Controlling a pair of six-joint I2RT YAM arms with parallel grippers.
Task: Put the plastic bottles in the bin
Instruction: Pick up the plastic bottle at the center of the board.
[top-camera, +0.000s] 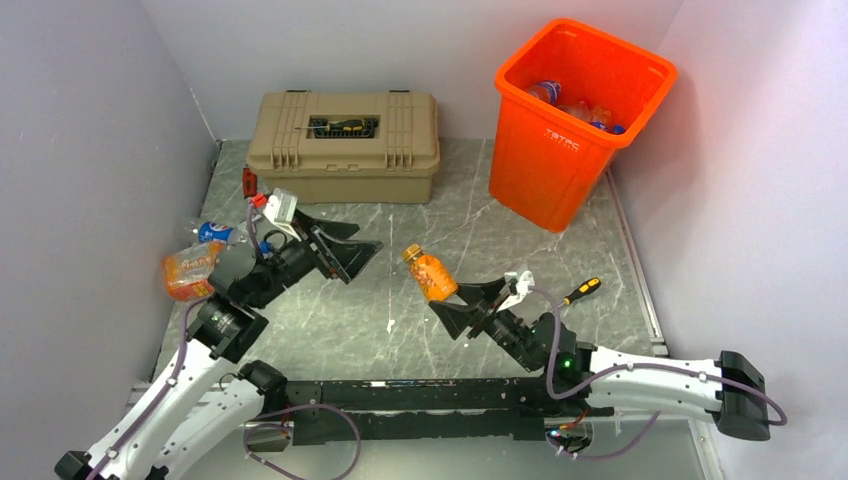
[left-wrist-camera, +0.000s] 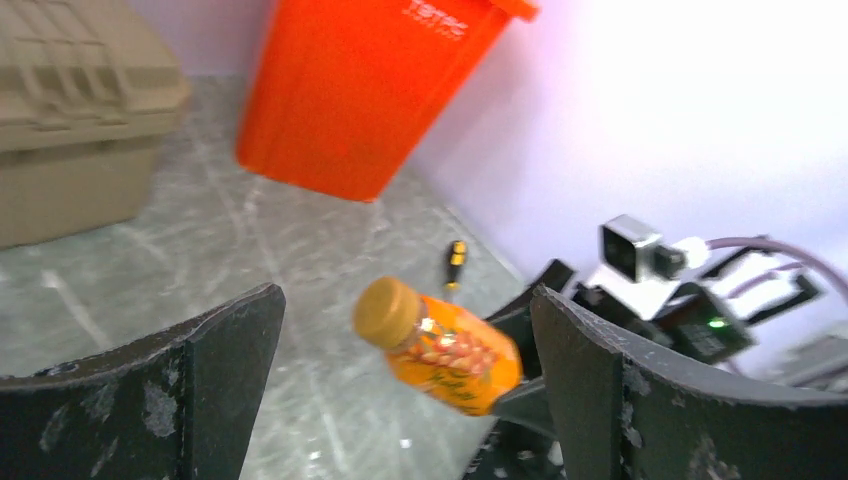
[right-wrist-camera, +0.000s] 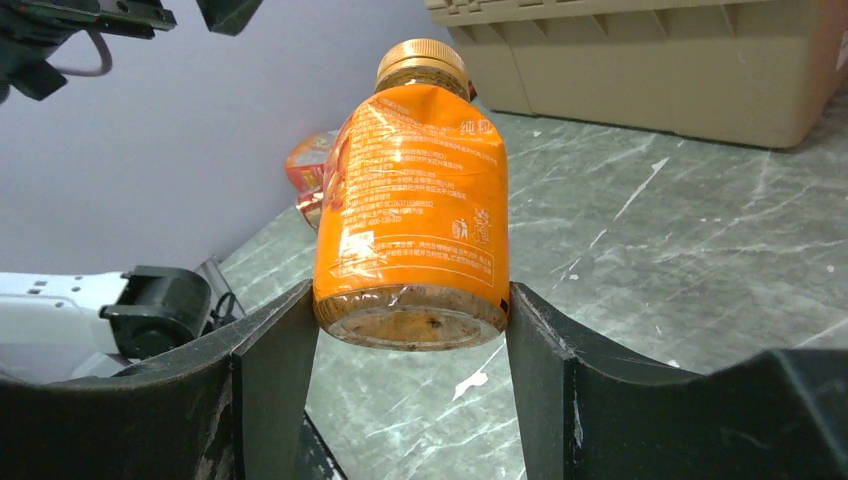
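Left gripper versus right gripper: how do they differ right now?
The left gripper is open wide with nothing between its fingers; the right gripper is shut on the small orange-wrapped plastic bottle with a gold cap. The left gripper sits nearer the tan latched toolbox; the right gripper sits mid-table, nearer the yellow-handled screwdriver. Both are black two-finger grippers, facing each other, neither over the tall orange plastic bin.

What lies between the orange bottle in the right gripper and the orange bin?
Bare marbled tabletop only between orange bottle and bin, seen in the top view; the screwdriver lies off that line.
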